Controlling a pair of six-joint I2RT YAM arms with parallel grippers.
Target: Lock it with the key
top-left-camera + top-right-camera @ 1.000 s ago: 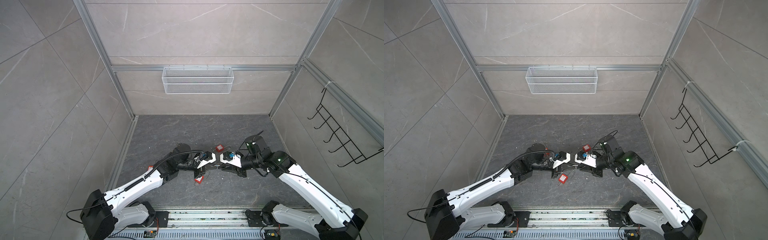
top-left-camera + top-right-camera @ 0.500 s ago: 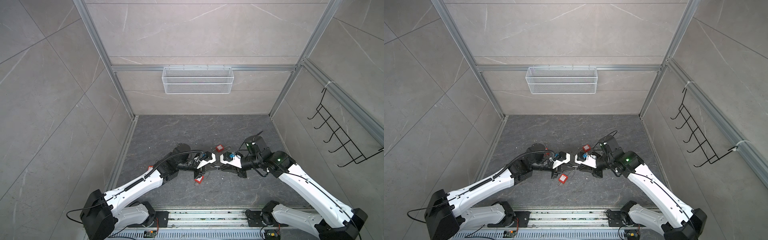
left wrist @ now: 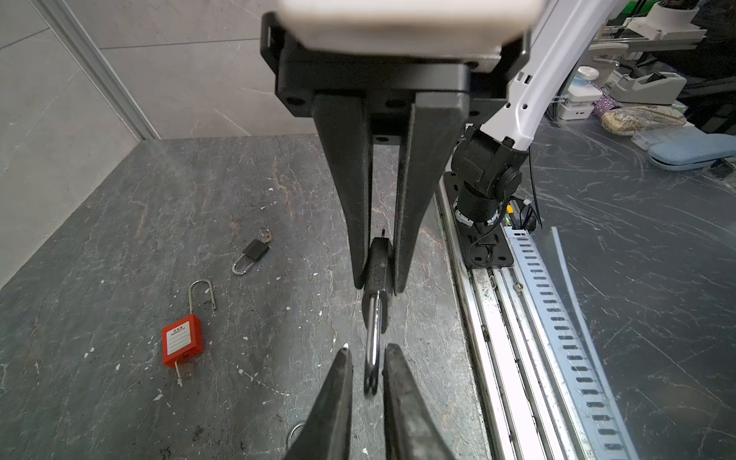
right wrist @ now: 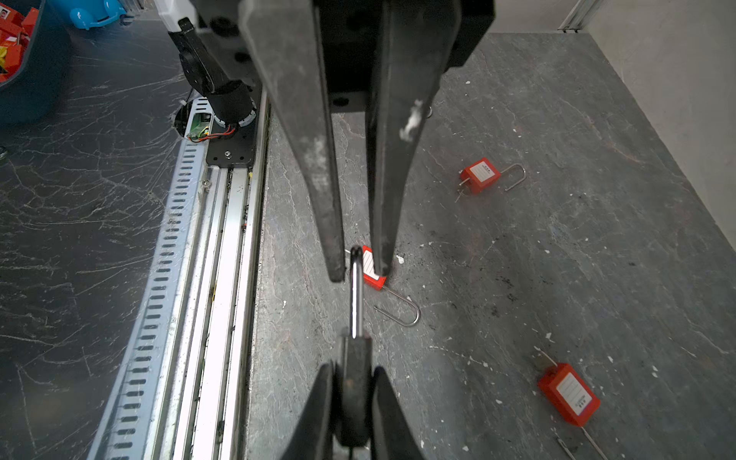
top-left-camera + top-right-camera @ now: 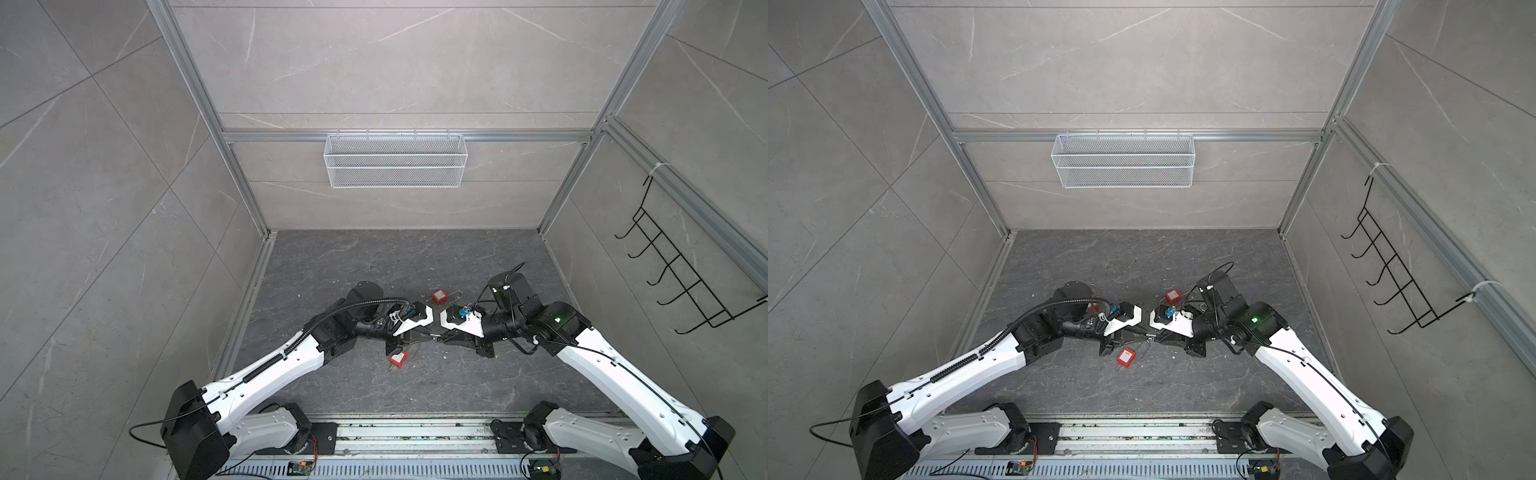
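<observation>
My right gripper (image 4: 353,370) is shut on the body of a black padlock (image 4: 352,392), held high above the floor. Its steel shackle (image 4: 356,294) points straight at my left gripper (image 3: 368,352). That gripper's fingers (image 3: 344,370) stand slightly apart on either side of the shackle tip (image 3: 373,338), with a thin gap on each side. In both top views the two grippers (image 5: 424,336) (image 5: 443,340) meet tip to tip at the middle of the floor. I cannot make out a key in the held padlock. A key on a ring (image 3: 266,235) lies at a small black padlock (image 3: 255,251) on the floor.
Red padlocks with open shackles lie on the dark floor (image 5: 457,266): one behind the grippers (image 5: 439,296), one in front (image 5: 398,358), another to the side (image 4: 569,394). The base rail (image 5: 415,432) runs along the front. A wire basket (image 5: 395,160) hangs on the back wall.
Both arms stay where they were, tip to tip. The padlocks on the floor have not shifted.
</observation>
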